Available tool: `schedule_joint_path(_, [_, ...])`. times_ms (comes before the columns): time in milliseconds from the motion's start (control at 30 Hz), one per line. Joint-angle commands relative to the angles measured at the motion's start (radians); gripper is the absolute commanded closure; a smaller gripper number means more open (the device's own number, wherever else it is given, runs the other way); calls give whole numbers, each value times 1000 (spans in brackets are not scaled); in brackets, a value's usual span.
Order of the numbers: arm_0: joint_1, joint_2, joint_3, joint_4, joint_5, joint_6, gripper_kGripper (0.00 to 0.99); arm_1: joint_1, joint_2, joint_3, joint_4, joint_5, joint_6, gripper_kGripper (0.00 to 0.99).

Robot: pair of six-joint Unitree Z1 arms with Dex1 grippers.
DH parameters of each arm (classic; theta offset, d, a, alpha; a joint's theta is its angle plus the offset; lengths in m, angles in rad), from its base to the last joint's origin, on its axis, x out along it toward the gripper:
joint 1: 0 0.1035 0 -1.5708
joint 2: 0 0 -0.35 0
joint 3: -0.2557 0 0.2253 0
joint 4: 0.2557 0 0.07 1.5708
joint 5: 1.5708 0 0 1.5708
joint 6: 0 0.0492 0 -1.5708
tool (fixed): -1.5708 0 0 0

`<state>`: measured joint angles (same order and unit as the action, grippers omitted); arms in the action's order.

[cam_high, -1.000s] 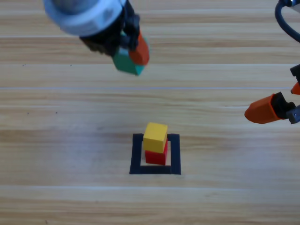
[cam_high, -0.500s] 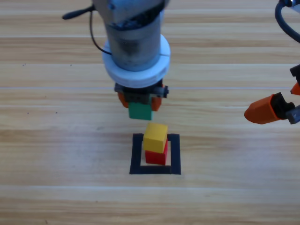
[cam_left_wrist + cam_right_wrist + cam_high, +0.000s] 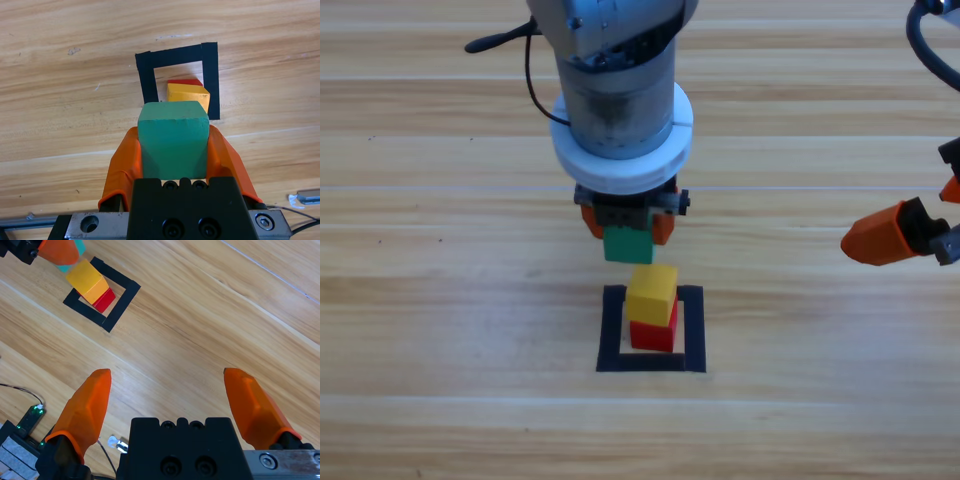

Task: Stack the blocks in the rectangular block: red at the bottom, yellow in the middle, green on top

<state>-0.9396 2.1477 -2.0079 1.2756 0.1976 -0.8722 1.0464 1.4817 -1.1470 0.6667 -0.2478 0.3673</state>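
Note:
The yellow cube [image 3: 652, 292] rests on the red cube [image 3: 653, 333] inside the black tape square [image 3: 611, 330]; both show again as yellow [image 3: 187, 94] over red [image 3: 185, 81] in the left wrist view. My left gripper [image 3: 626, 232] is shut on the green cube [image 3: 627, 245], held in the air just behind the stack; the green cube [image 3: 173, 139] fills the space between the jaws. My right gripper [image 3: 172, 395] waits open at the right edge, seen as an orange jaw [image 3: 888, 233] in the high view.
Bare wooden table surrounds the tape square [image 3: 102, 293]. A small circuit board with wires [image 3: 25, 425] lies near the right arm's base. The left arm's grey body [image 3: 618, 80] hangs over the table behind the stack.
The left gripper, holding the green cube, came from farther back and then shifted slightly right and closer to the stack. The right gripper has not moved.

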Motion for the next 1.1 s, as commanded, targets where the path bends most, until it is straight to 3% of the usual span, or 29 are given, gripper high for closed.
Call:
schedule_joint_path(33, [-33, 34, -15, 10, -7, -19, 964, 9, 45, 27, -22, 21, -11, 1])
schedule_joint_path(1100, [-33, 109, -20, -18, 5, -27, 964, 9, 48, 27, -22, 24, -11, 1])
